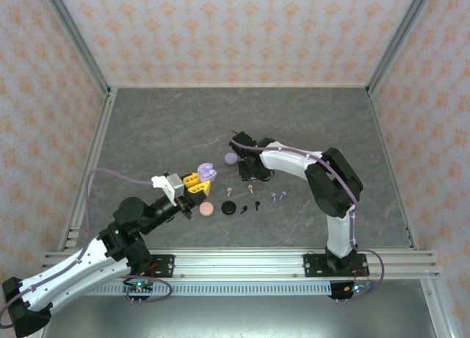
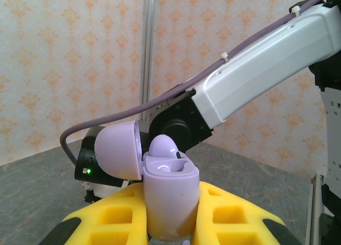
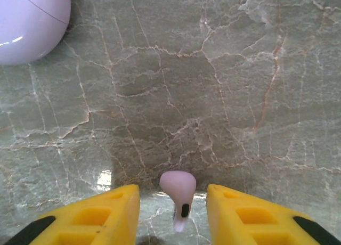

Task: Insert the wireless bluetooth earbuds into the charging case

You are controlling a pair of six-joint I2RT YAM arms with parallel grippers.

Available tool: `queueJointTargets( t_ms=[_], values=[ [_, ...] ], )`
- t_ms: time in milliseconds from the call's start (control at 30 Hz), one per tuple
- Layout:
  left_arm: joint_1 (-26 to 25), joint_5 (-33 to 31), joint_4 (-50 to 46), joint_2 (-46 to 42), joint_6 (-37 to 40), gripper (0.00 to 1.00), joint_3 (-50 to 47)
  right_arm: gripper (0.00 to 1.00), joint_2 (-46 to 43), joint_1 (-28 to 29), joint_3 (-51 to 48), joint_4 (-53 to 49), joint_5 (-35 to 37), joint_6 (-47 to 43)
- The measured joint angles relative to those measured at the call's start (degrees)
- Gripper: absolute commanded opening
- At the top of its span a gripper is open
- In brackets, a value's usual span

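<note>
While the left gripper (image 2: 170, 226) holds the open case (image 2: 169, 194) upright, we judge the step in hand to be the pick-up of a pink bud (image 3: 178, 185) by the right gripper (image 3: 171, 199). That bud lies on the table (image 3: 240, 96), head away from the wrist and stem pointing back between the yellow fingers (image 3: 114, 213).

The right jaws stand partly open, one on each side of the bud, with a strip of table showing on both sides, so they hold nothing and touch nothing yet. A shut case (image 3: 29, 21), lavender, rests on the table well apart from them, up and to the left in the wrist view.

The left jaws are clamped tight on the body of the open case. Its lid (image 2: 117, 152) is swung back, and what looks like a lavender bud (image 2: 162, 145) already sits in one well.

Next, we think, the right jaws need to pinch the pink bud squarely on its head or upper stem. It is tiny and smooth, so an off-centre squeeze could flick it away. After that comes a lift, a carry across to the open case, and a careful lining-up of stem and well. Whether a pink bud belongs in this lavender case we cannot tell.
</note>
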Motion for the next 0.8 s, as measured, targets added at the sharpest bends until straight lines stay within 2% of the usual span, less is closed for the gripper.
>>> queueJointTargets(
  t_ms=[267,600,800],
  values=[
    [0.0,0.0,-0.2,1.8,0.0,0.0,0.0,0.31,1.6,0.0,1.0,0.2,0.1,0.0],
    [0.0,0.1,-0.1,4.8,0.0,0.0,0.0,0.19,1.5,0.0,0.9,1.0,-0.3,-0.7],
    [0.0,0.4,1.2,7.3,0.0,0.0,0.0,0.18,-4.4,-0.5,-3.9,3.5,-0.8,-2.0]
  ],
)
